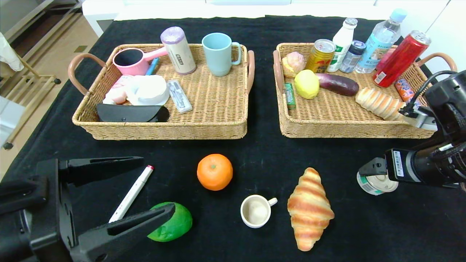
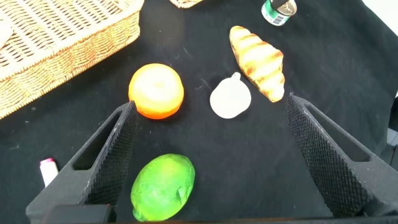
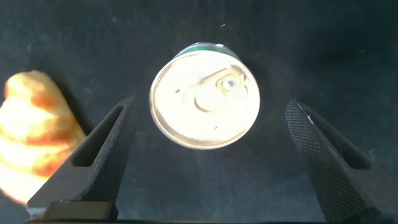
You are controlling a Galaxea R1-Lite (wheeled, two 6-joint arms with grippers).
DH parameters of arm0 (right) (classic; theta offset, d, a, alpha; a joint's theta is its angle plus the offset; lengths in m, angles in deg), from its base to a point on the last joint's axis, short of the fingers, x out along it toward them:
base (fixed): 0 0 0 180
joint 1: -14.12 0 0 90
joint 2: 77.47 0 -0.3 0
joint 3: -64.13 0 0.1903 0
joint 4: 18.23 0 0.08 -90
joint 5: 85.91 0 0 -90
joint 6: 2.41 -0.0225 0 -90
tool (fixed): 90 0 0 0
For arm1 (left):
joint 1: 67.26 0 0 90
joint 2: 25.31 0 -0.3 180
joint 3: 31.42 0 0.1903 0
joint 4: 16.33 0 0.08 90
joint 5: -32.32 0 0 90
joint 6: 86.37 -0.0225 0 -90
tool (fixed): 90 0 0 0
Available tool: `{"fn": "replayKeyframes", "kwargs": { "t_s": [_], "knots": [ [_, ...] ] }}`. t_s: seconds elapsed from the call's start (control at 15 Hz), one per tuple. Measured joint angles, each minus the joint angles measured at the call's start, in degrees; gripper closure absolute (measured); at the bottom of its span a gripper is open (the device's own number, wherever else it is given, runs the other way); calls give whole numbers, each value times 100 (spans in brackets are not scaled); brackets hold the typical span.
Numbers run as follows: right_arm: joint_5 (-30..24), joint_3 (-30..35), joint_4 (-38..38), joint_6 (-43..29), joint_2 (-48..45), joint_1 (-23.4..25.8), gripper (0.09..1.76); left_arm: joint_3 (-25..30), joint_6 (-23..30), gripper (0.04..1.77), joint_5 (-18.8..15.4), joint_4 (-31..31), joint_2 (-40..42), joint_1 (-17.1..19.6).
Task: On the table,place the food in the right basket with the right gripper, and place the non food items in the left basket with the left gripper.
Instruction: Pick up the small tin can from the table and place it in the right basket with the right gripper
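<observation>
Big black bench (image 1: 262,153) with two wicker baskets at the far side. The left basket (image 1: 218,120), around 11 o'clock, has mugs, a glasses case and other non-food bits in it. The right basket (image 1: 327,123), around 1 o'clock, holds bottles, cans, a lemon, an eggplant and a bread roll.

Left gripper (image 1: 153,189) sits low at roughly 8 o'clock, fingers (image 2: 115,155) spread wide, holding nothing. A white marker (image 1: 131,193) lies between them in the head view, and the green fruit (image 1: 173,223) is right by the lower fingertip.

Right gripper (image 3: 208,162) is over at 4 o'clock, hanging straight above a small tin can (image 3: 205,96), fingers (image 3: 106,152) wide on either side of it and apart from it, so no grip.

Loose stuff still on the bench: a croissant (image 1: 309,209) at about 5 o'clock, an orange (image 1: 214,171) near the middle, and a little white cup (image 1: 256,211) just beside the croissant at 6 o'clock. The can (image 1: 375,183) is well apart from the croissant, toward 4 o'clock.
</observation>
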Motion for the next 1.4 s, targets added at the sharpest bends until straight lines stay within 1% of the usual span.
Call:
{"fn": "replayKeyframes", "kwargs": {
  "t_s": [0.47,1.0,1.07,1.2,1.27,1.4],
  "knots": [
    [12,-2,-44,-16,278,43,14,0,2,9,0,-2,43,0],
    [-11,5,-48,-46,369,15,14,0,-9,9,-11,7,113,0],
    [-10,2,-46,-46,373,12,19,0,-9,9,-9,9,117,0],
    [-13,2,-50,-52,386,10,53,0,-9,9,-9,7,124,0],
    [-13,2,-46,-50,394,10,65,5,-9,9,-11,7,127,0],
    [-11,6,-48,-50,400,4,68,7,-9,9,-11,5,135,0]
  ]
}}
